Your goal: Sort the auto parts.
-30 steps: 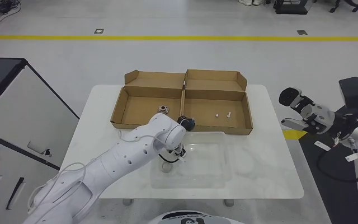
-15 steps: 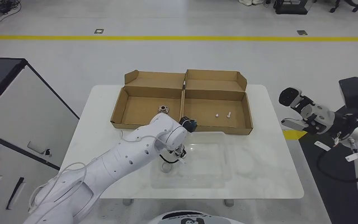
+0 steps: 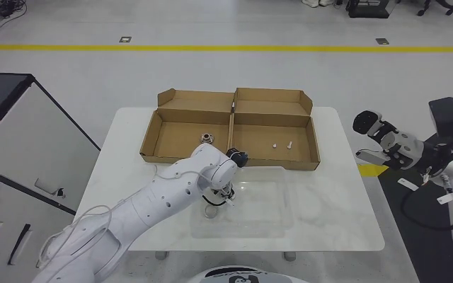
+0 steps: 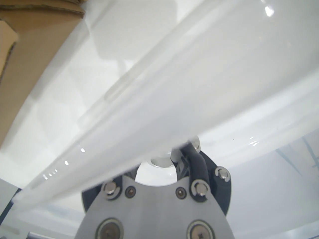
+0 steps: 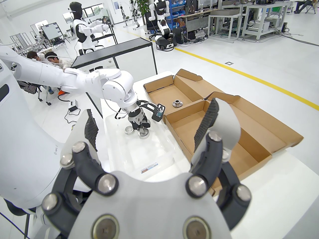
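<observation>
**Left gripper straight above a ring in the tray**

The left gripper [image 5: 140, 128] points straight down into the left end of the clear plastic tray [image 3: 272, 216]. A metal ring [image 5: 144, 133] lies flat directly beneath its fingertips, bore upward, so it offers no long axis to line up with. A second ring [image 5: 129, 130] rests just beside it, on the side away from the boxes. The tray's rim hides the contact in the left wrist view, so I cannot tell whether the fingers are clamped on the ring or only straddle it.

The left arm stretches across the near-left part of the table [image 3: 127, 141], with its wrist bent down. It is by far the nearer arm. The right gripper [image 5: 152, 106] hangs well off the table's right side, fingers wide apart and empty.

Just beyond the tray, the left cardboard box [image 3: 159, 138] holds a flanged hub [image 3: 205, 136]. The right cardboard box [image 3: 311, 145] holds two small white parts [image 3: 282, 146]. Rings probably belong with the hub, a short carry up and away.
</observation>
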`<move>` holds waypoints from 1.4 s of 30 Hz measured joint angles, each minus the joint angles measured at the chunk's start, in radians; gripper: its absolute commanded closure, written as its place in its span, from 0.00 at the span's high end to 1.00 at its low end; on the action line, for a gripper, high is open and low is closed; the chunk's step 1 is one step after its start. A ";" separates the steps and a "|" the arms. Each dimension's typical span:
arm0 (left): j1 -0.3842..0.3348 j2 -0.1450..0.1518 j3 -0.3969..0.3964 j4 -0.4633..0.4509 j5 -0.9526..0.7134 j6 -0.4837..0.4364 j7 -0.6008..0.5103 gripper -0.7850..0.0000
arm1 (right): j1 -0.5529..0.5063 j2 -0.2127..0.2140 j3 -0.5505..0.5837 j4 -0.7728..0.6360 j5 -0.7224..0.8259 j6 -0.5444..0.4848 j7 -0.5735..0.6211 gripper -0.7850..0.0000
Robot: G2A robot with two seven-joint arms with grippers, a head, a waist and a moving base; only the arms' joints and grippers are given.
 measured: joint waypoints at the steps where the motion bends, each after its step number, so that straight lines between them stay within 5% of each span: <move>1: -0.001 -0.001 0.001 0.003 0.004 0.000 0.000 0.34 | 0.000 0.000 0.000 0.000 0.000 0.000 0.000 1.00; 6: -0.001 -0.006 0.006 0.010 0.016 0.007 0.000 0.27 | 0.000 0.000 0.000 0.000 0.000 0.000 0.000 1.00; 10: -0.001 -0.009 0.008 0.013 0.031 0.015 0.000 0.00 | 0.000 0.000 0.000 0.000 0.000 0.000 0.000 1.00; 18: 0.007 -0.007 -0.007 -0.019 0.047 0.020 0.000 0.00 | 0.000 0.000 0.000 0.000 0.000 0.000 0.000 1.00; 27: 0.037 0.037 -0.083 -0.188 0.054 0.027 0.000 0.00 | 0.000 0.000 0.000 0.000 0.000 0.000 0.000 1.00; 35: 0.114 0.095 -0.237 -0.379 -0.045 -0.039 0.008 0.00 | 0.000 0.000 0.000 0.000 0.000 0.000 0.000 1.00; 42: 0.208 0.127 -0.417 -0.383 -0.263 -0.186 0.113 0.00 | 0.000 0.000 0.000 0.000 0.000 0.000 0.000 1.00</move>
